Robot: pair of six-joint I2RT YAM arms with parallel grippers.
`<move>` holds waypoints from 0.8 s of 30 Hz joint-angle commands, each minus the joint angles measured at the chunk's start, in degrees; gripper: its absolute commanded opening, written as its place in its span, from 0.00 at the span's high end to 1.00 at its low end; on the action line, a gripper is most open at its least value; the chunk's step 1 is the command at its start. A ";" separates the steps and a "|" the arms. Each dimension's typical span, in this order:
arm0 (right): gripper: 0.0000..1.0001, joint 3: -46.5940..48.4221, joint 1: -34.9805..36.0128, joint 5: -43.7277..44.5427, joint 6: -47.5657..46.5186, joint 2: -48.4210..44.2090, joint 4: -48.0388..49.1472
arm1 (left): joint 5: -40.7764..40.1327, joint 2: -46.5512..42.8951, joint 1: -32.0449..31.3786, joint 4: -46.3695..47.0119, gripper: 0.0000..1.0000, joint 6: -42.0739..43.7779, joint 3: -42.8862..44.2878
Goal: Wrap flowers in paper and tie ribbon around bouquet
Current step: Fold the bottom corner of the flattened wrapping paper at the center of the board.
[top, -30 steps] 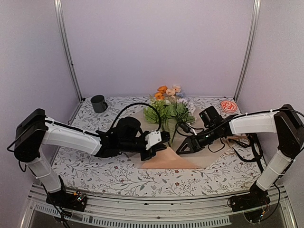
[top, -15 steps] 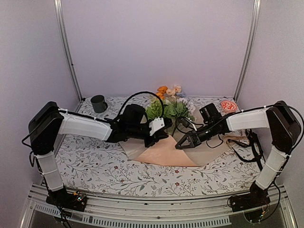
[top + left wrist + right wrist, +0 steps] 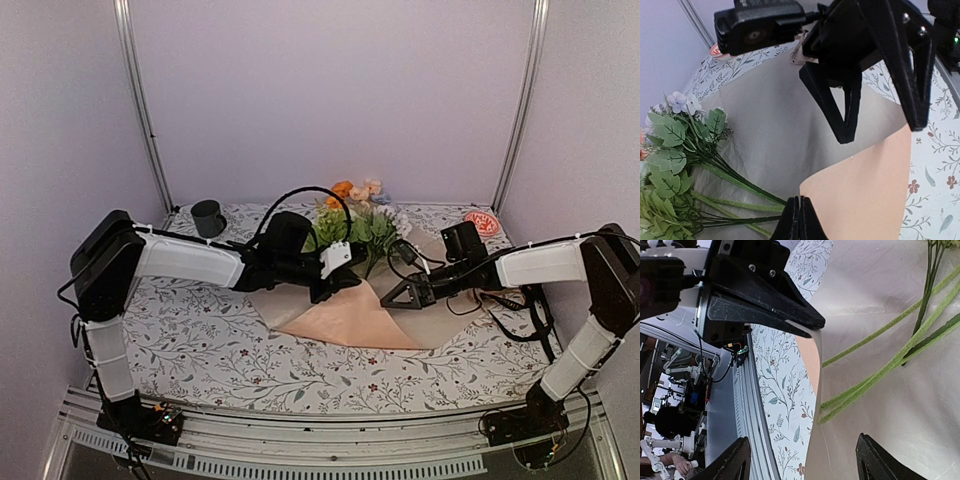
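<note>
The flowers (image 3: 356,218) lie on the paper (image 3: 440,305), blooms toward the back, with their green stems (image 3: 722,182) running across the sheet's grey inner side (image 3: 775,120). My left gripper (image 3: 799,220) is shut on the paper's edge and holds a peach-orange flap (image 3: 345,318) lifted and folded over beside the stems. My right gripper (image 3: 402,298) hangs open just right of the flap, facing the left one, with nothing between its fingers (image 3: 735,460). In the right wrist view the stems (image 3: 880,375) lie ahead of the open jaws. I cannot pick out the ribbon.
A dark mug (image 3: 208,217) stands at the back left. A red round object (image 3: 481,222) sits at the back right. Black cables (image 3: 525,308) lie on the floral table cover (image 3: 200,350) near the right arm. Metal frame posts (image 3: 140,110) flank the table.
My left gripper has carried the paper's edge back and to the right, spreading the folded flap wider. My right gripper has drawn back to the right and opened further.
</note>
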 commanded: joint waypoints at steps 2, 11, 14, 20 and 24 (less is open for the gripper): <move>0.28 -0.96 1.89 0.68 3.82 3.18 6.26 | 1.17 1.82 1.33 -1.04 1.00 0.74 2.30; 0.91 -2.22 3.73 1.28 4.23 6.26 6.74 | 0.31 1.82 2.41 -0.68 1.00 -1.72 2.45; 0.99 -1.48 3.67 2.79 4.73 6.84 5.89 | 0.25 1.81 2.45 -1.07 0.88 -4.25 2.30; 0.99 0.12 3.27 6.77 6.29 8.01 5.54 | -3.82 -4.25 3.34 0.29 0.50 -16.17 -6.25; 0.99 0.55 2.55 8.33 7.25 8.90 5.68 | -14.21 -7.83 3.97 -2.28 0.47 -25.32 -12.30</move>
